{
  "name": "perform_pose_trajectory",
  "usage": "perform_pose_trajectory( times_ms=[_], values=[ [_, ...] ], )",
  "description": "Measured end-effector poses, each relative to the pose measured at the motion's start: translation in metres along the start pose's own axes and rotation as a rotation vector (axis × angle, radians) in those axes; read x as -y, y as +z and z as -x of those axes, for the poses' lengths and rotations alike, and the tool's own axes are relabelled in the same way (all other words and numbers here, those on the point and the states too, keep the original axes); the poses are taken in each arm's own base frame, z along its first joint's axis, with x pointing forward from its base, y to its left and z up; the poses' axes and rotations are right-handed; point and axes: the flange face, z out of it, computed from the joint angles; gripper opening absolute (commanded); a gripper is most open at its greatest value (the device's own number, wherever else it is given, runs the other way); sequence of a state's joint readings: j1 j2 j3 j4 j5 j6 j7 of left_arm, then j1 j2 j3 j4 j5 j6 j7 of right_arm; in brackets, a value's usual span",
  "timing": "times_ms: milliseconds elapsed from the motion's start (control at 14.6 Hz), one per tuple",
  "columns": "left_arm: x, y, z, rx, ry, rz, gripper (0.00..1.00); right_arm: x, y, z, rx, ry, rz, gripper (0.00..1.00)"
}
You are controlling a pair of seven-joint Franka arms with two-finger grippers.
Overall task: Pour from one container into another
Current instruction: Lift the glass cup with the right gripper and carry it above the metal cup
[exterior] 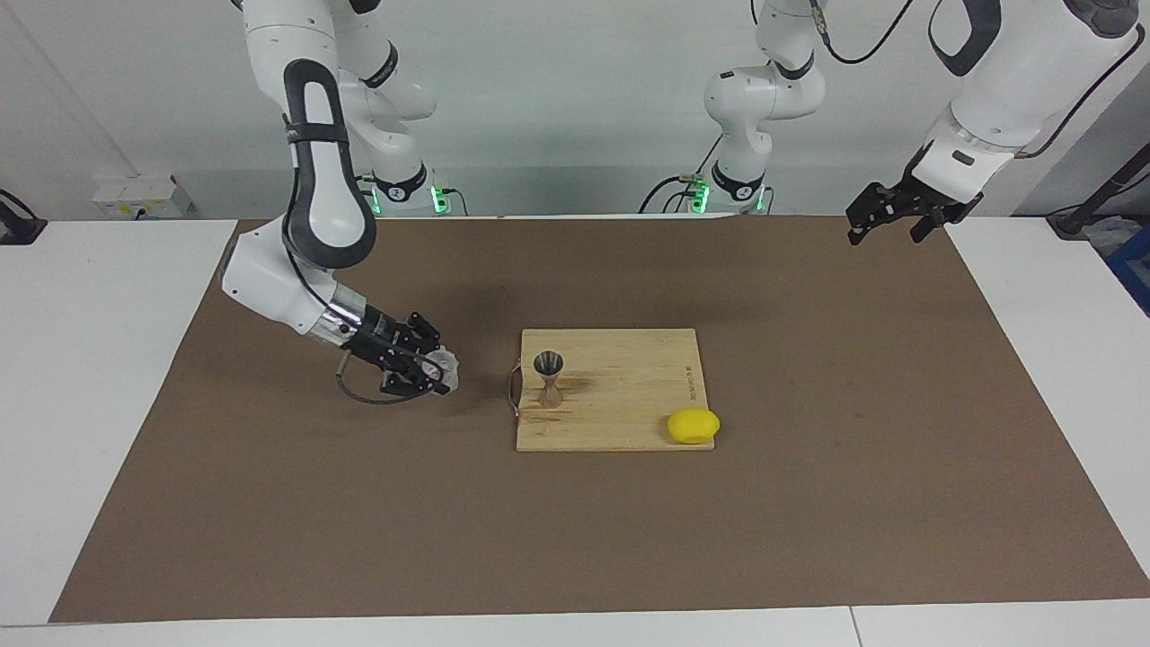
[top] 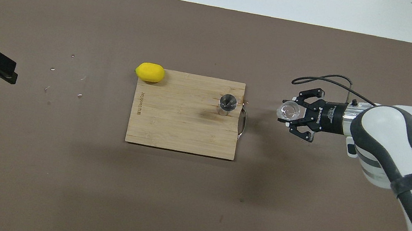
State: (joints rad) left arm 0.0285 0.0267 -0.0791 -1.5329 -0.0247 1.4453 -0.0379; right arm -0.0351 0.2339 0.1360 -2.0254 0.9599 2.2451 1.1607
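Your right gripper (exterior: 440, 370) is clamped on the clear cup (top: 288, 111), its fingertips pressed against the cup's sides; the cup sits upright in the grip with its mouth open to the overhead camera; you hold it over the brown mat (exterior: 269, 503), just off the handle edge of the cutting board (top: 183, 128), toward the right arm's end of the table; whether the cup's base touches the mat I cannot tell. A thin cable (top: 321, 78) loops from the wrist of that arm.

Next out from the cup, the steel jigger (exterior: 549, 379) stands upright on the bamboo board, close to the edge with the metal handle (top: 243, 123); cup and jigger are near each other but apart. At the board's corner toward the left arm's end, farther from the robots than the jigger, a yellow lemon (exterior: 693, 426) rests partly on the wood and partly over its edge.

Your left gripper (exterior: 889, 216) waits with its fingers spread apart and nothing between them; it hangs over the mat's edge at the left arm's end of the table, well apart from the board. A few small droplets (top: 66, 81) lie on the mat between that gripper and the board.
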Motion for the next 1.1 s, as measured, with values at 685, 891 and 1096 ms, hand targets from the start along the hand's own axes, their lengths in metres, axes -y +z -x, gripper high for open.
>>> perform_pose_trajectory(
  times_ms=[685, 891, 1096],
  values=[
    [0.002, -0.004, -0.006, -0.049, -0.005, 0.002, 1.0, 0.015, 0.03, 0.09, -0.218, 0.001, 0.004, 0.0],
    [0.001, -0.002, -0.006, -0.043, -0.003, 0.002, 1.0, 0.012, 0.04, 0.106, -0.294, -0.05, 0.014, 0.0],
    [0.001, -0.001, -0.006, -0.043, -0.003, 0.002, 1.0, 0.014, 0.043, 0.123, -0.339, -0.073, 0.0, 0.0]
  ],
)
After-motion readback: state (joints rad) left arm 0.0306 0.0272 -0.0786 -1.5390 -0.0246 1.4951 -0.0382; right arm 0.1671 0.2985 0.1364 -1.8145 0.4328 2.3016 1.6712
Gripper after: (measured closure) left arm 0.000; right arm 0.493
